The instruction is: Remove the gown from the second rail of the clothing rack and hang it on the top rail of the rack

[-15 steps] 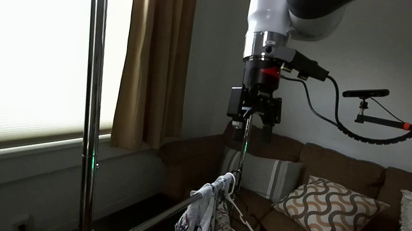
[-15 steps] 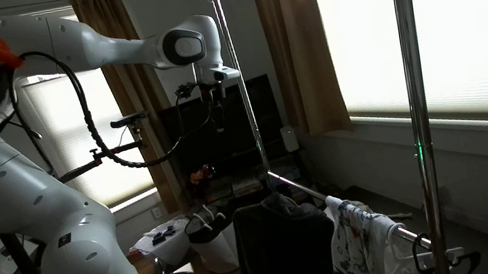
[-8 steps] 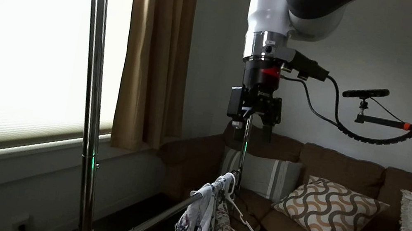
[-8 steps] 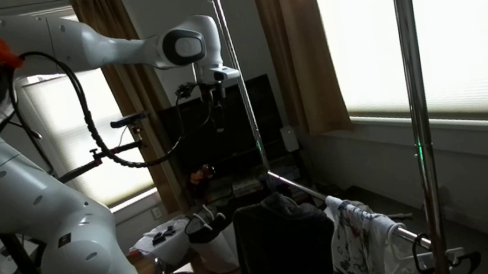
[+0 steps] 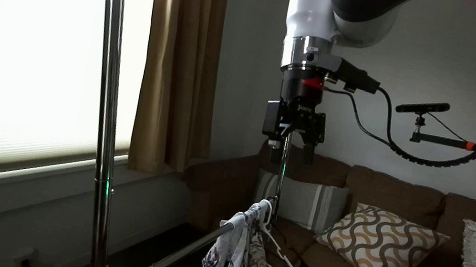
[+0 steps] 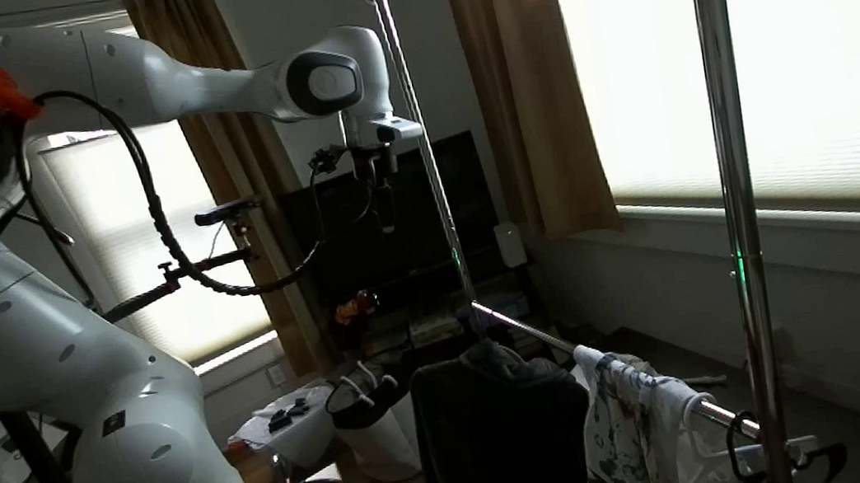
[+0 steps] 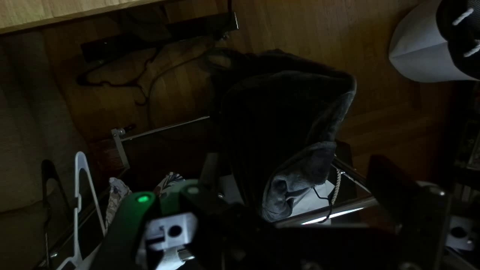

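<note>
Gown (image 6: 497, 432) on second rail (image 6: 524, 325)

Gown: dark, hanging from that rail on your clothing rack (image 6: 731, 152). Floral garments (image 6: 617, 433): farther along the same rail. Tool (image 5: 291, 156): pointing down, jaws spread wide; you have it above rail height, well apart from the gown.

In an exterior view, I have open air above the dark gown (image 6: 500, 444); garments (image 6: 628, 436) crowd the rail (image 6: 529, 327), lower right.
</note>
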